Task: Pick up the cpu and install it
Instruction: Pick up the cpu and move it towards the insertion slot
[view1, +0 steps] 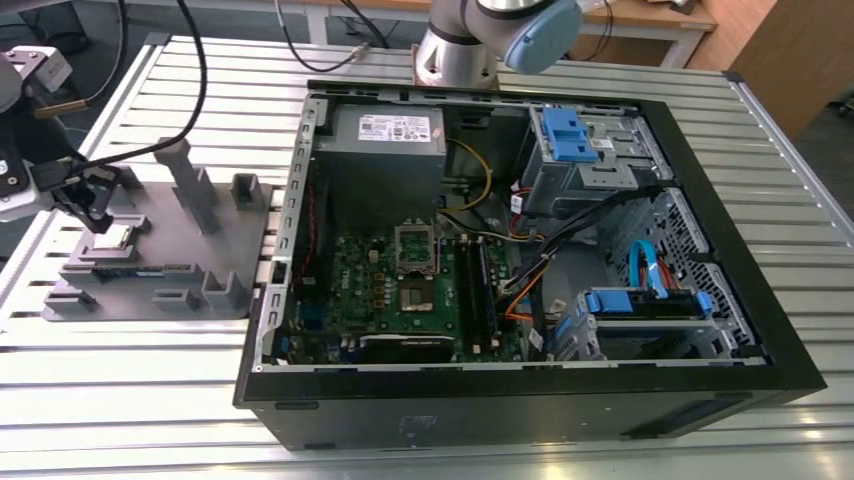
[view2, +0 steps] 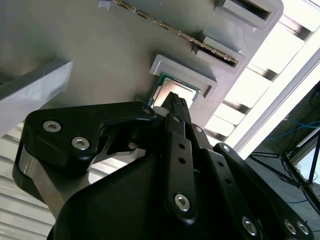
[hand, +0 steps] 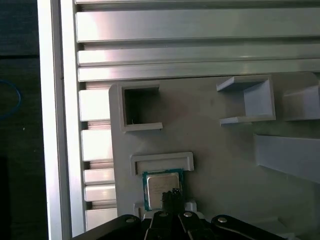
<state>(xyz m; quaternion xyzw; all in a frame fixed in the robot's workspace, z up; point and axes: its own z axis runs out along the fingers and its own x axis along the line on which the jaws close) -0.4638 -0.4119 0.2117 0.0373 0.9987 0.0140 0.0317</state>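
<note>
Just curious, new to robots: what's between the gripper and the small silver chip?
Nothing: in the first wrist view the gripper reaches right over the cpu, lying in its pocket on the grey tray, with no gap showing.

Pincer (hand: 172, 194) hides near edge of cpu (hand: 157, 186).

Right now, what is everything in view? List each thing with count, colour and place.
table: one, silver slats, under everything.
tray: one, grey, on the table, exterior view's left.
cpu: one, silver, in a tray pocket.
memory stick: one, dark, in a tray slot beside the cpu.
computer case: one, black, open, mid-table.
motherboard: one, green, inside the case.
socket frame: one, metal, on the motherboard.
arm: two, one silver and blue, at the case's far side, one grey and white, at the exterior view's left edge.
claw: one, black, close over the cpu.
</note>
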